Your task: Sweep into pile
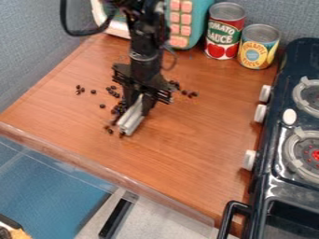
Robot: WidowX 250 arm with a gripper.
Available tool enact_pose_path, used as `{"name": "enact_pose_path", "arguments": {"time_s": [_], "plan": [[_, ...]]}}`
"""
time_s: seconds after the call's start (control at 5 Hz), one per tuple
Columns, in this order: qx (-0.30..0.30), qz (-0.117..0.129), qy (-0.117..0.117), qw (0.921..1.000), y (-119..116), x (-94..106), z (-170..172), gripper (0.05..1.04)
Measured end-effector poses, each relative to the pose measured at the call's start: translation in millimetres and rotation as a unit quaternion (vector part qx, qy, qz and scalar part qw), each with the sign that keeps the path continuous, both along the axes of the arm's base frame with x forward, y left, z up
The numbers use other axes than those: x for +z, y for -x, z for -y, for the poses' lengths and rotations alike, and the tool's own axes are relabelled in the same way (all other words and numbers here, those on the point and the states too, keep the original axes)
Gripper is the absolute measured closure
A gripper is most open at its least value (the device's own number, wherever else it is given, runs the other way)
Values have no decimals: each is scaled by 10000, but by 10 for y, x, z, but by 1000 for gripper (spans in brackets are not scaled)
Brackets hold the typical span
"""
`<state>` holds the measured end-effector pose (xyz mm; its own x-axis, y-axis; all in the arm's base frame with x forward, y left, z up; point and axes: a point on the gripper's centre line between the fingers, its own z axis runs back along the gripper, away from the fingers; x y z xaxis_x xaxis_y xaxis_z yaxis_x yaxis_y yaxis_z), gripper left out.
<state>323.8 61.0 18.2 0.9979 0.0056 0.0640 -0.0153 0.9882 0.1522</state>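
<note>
The counter (193, 140) bears two closed cans (255, 49) and dark beans (113, 92) around the hand (138, 103), seemingly clamped on a pale bar (131, 120).

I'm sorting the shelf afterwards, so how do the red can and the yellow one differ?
The red can looks taller; the yellow can is shorter. The red can's label has a green panel and red fruit pictures, while the yellow can's has blue areas and a round emblem. The yellow can stands nearer the stove than the red can. Both stand upright with grey tops.
</note>
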Motion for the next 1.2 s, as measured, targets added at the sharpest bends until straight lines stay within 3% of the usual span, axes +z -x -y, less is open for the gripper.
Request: {"name": "enact_pose_path", "arguments": {"time_s": [0.8, 1.0, 1.2], "plan": [[901, -123, 12, 9959, 173, 59, -657, 729], [1125, -52, 34, 9936, 165, 108, -773, 729], [1075, 68, 129, 9941, 128, 221, -671, 729]]}}
